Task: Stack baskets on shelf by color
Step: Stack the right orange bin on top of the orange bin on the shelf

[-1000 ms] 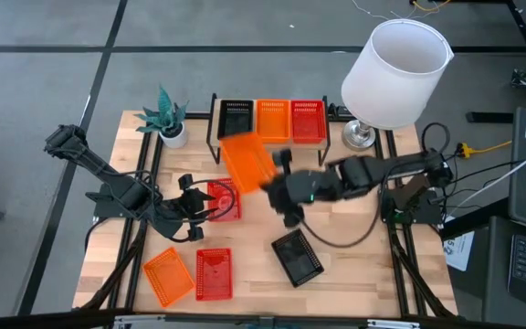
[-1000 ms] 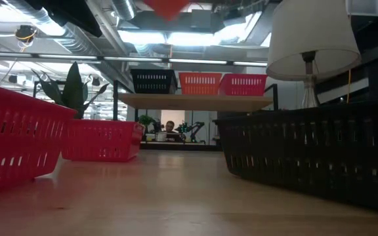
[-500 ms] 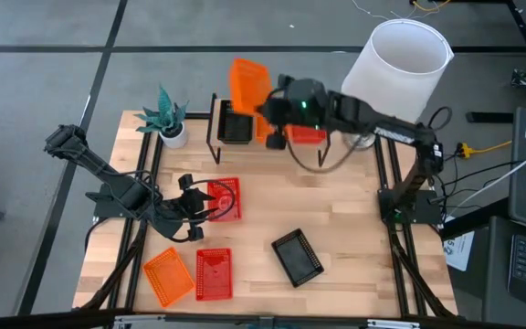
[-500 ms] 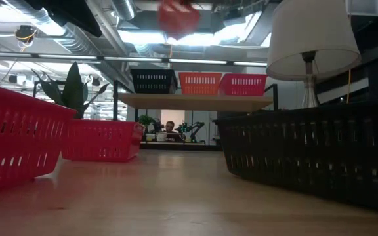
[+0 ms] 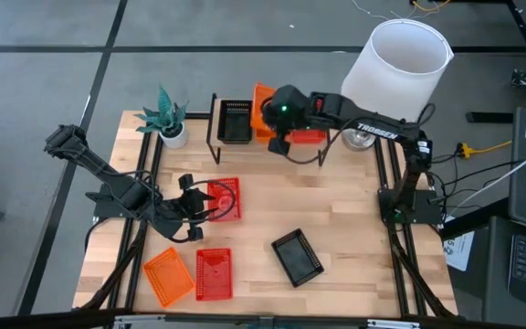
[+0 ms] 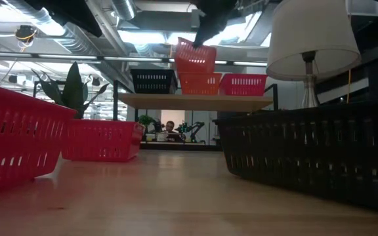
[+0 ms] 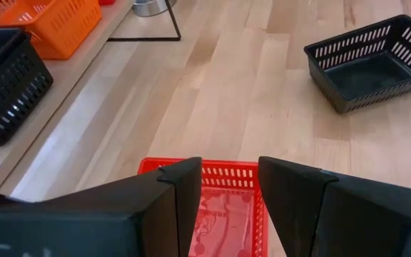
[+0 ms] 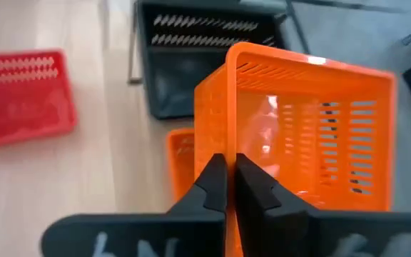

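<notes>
My right gripper (image 8: 228, 175) is shut on an orange basket (image 8: 298, 128) and keeps it tilted just above the orange basket (image 6: 200, 84) that stands in the middle of the shelf (image 6: 195, 101). A black basket (image 5: 236, 122) and a red basket (image 5: 308, 135) stand on the shelf on either side. My left gripper (image 7: 230, 193) is open over the near rim of a red basket (image 5: 224, 199) on the table's left half; whether it touches, I cannot tell. An orange basket (image 5: 167, 276), a red basket (image 5: 214, 272) and a black basket (image 5: 297, 257) rest flat on the table. My right gripper pinches one wall of the orange basket at its rim (image 8: 225, 146), one finger on each side of the wall. The basket is lifted clear and tilted (image 6: 195, 58), its lower corner just above the orange basket on the shelf.
A potted plant (image 5: 167, 114) stands at the table's far left corner and a lamp with a white shade (image 5: 395, 73) at the far right, close to the right arm. Bare wood lies between the shelf and the black basket near the table's middle.
My right gripper has carried the orange basket from over the table's middle up and toward the far edge, past the shelf, then down over the shelf's middle basket. The basket has turned about on the way. My left arm has kept still.
</notes>
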You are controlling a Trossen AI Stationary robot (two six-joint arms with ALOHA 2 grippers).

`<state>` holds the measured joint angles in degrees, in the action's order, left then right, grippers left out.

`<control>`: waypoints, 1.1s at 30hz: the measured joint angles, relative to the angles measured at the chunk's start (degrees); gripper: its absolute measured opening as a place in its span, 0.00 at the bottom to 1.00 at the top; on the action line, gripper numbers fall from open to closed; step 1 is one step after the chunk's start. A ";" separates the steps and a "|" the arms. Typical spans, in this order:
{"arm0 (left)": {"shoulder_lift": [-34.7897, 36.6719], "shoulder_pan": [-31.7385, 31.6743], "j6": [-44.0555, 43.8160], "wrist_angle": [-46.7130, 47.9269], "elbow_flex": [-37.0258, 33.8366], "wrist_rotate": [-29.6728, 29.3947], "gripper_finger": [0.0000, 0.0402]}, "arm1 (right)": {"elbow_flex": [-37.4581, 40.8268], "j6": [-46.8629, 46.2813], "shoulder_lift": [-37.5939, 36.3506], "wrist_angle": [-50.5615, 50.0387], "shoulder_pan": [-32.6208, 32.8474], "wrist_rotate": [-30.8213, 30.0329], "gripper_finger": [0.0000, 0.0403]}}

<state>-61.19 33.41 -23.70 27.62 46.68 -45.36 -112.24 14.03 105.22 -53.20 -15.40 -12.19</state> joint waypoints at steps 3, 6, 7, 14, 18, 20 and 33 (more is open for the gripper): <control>0.00 0.00 0.00 -0.03 0.00 0.00 0.33 | 0.02 1.79 0.84 -0.78 0.65 -1.21 0.01; 0.00 0.00 -0.01 0.02 0.00 0.00 0.33 | 0.00 3.71 1.59 -2.17 1.23 -5.51 0.01; 0.00 0.00 -0.02 0.04 0.00 0.00 0.33 | 0.00 4.32 1.75 -2.62 1.50 -6.67 0.01; 0.00 0.00 -0.10 0.02 0.00 0.00 0.33 | 0.00 4.60 1.74 -5.08 2.55 -8.86 0.01; 0.00 0.00 -0.13 0.02 0.00 0.00 0.33 | 0.17 4.19 1.74 -6.74 2.73 -8.84 0.01; 0.00 -0.02 -0.13 0.02 0.00 0.00 0.33 | 0.17 4.28 1.74 -6.67 2.97 -8.78 0.01; 0.00 -0.02 -0.13 0.02 0.00 0.00 0.33 | 0.22 4.45 1.74 -6.70 3.04 -6.10 0.04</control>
<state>-61.19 33.39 -23.83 27.64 46.68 -45.36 -112.03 18.48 106.96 -59.90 -12.36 -18.29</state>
